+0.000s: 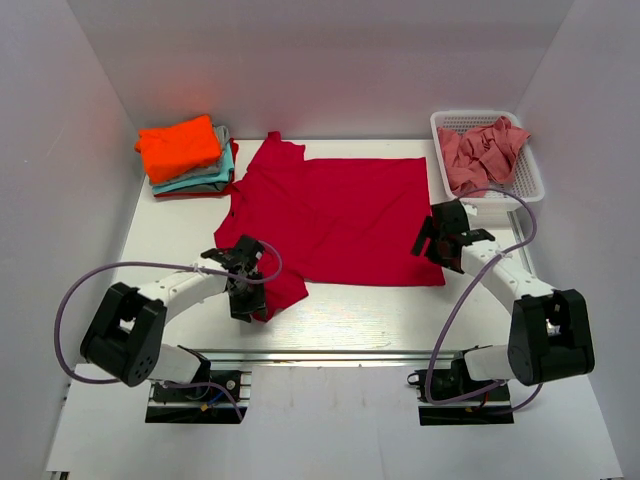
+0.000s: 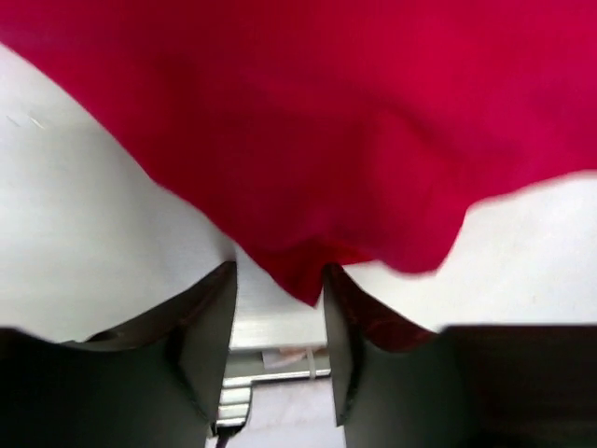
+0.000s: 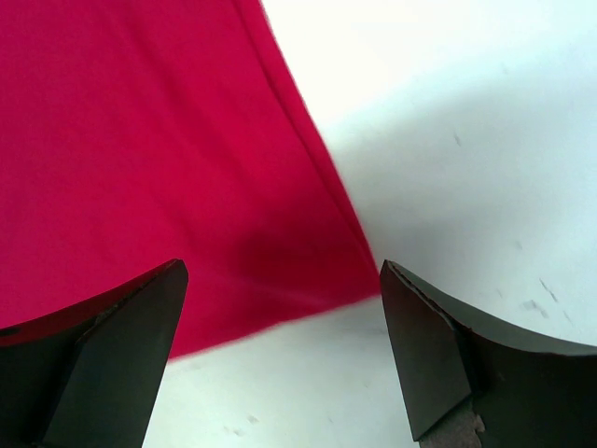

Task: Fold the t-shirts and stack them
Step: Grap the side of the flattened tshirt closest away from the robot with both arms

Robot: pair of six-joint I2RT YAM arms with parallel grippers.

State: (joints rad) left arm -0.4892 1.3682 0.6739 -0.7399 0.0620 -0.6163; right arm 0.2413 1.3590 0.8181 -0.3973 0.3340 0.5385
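A deep crimson t-shirt (image 1: 340,210) lies spread flat on the white table. My left gripper (image 1: 246,306) is at its near-left sleeve. In the left wrist view the gripper (image 2: 279,271) is open, and a pointed tip of the crimson cloth (image 2: 308,187) reaches between its fingertips without being pinched. My right gripper (image 1: 427,240) hovers at the shirt's near-right corner. In the right wrist view it (image 3: 282,269) is wide open over that corner (image 3: 187,168). An orange shirt (image 1: 178,147) tops a folded stack of teal, grey and red ones at the far left.
A white mesh basket (image 1: 530,170) at the far right holds crumpled salmon-pink shirts (image 1: 483,155). White walls enclose the table on three sides. The table's near metal edge (image 1: 330,352) runs just in front of the left gripper.
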